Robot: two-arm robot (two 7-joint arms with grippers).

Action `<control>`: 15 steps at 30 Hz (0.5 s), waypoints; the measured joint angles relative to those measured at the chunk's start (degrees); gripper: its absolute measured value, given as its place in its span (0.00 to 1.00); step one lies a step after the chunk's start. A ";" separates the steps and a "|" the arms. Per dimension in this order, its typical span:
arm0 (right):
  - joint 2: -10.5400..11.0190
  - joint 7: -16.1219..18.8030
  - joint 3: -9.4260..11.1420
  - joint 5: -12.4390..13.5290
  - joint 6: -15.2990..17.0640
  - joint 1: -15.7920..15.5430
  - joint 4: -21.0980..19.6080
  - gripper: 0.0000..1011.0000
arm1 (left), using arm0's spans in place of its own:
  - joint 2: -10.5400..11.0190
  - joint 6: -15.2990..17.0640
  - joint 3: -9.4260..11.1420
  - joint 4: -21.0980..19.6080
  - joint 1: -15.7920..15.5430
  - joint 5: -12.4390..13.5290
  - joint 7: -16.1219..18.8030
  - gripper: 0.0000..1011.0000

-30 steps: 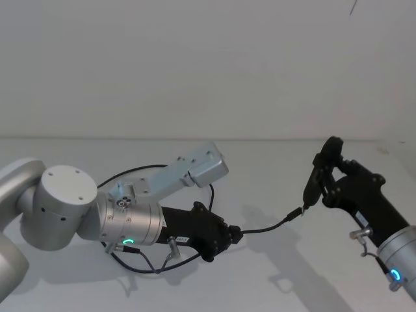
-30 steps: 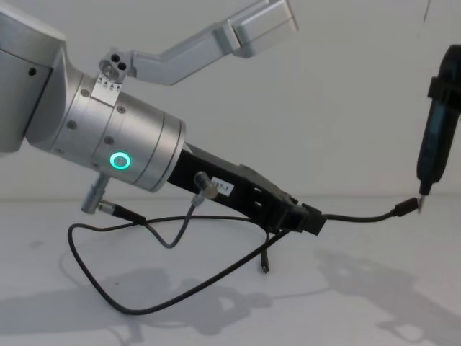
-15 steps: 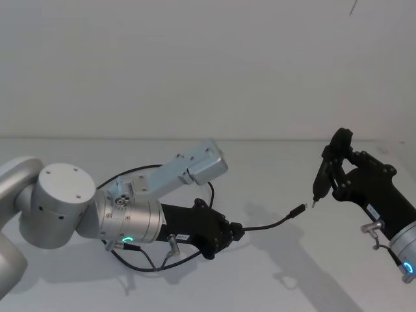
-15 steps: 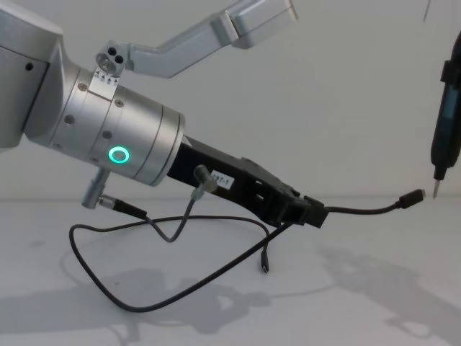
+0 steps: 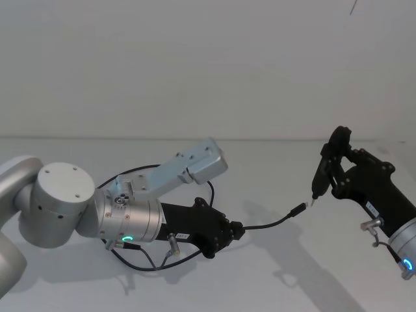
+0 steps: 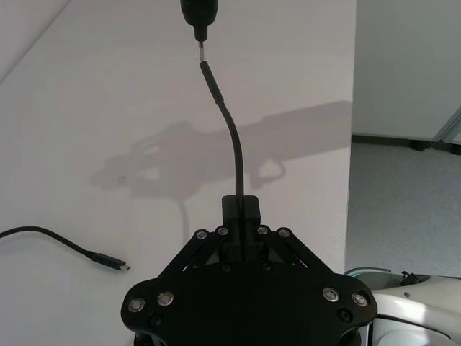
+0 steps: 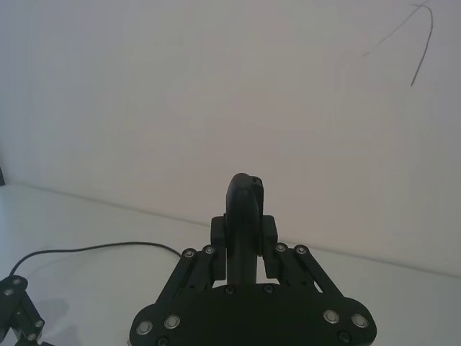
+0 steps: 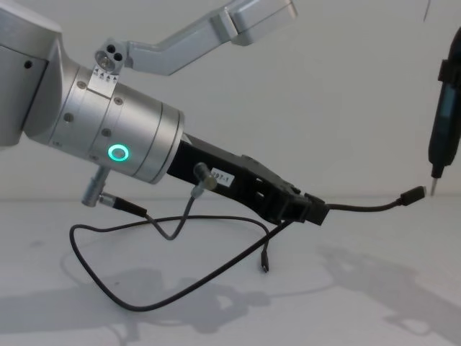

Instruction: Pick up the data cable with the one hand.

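Observation:
My left gripper is the black two-fingered one on the fat silver cylinder with the green ring light, and it is shut on the data cable. A short stretch of the thin black cord juts forward from its fingers, and the plug at its end hangs in the air. The rest of the cord trails back in a loose loop on the table, with the other plug lying flat. My right gripper holds a slim, dark, upright tool, its pointed tip a small gap from the free plug.
A short grey wire with a silver plug hangs from my left wrist beside the cable. The white table runs to a plain white wall behind. The table's right edge and the floor show in the left wrist view.
A second ago the tip of the tool in my right gripper touched the cable's free plug. It has since drawn back to the right and slightly up. My left gripper has barely moved and still holds the cable.

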 joint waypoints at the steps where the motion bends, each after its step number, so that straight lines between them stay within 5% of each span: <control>1: 0.00 0.09 -0.04 0.08 -0.04 0.08 0.04 0.28 | 0.01 -0.01 0.00 0.00 0.00 0.00 0.00 0.04; 15: 0.22 0.57 -0.35 0.60 -0.51 0.33 -0.23 0.28 | 0.01 -0.10 0.00 0.00 0.00 0.00 -0.03 0.04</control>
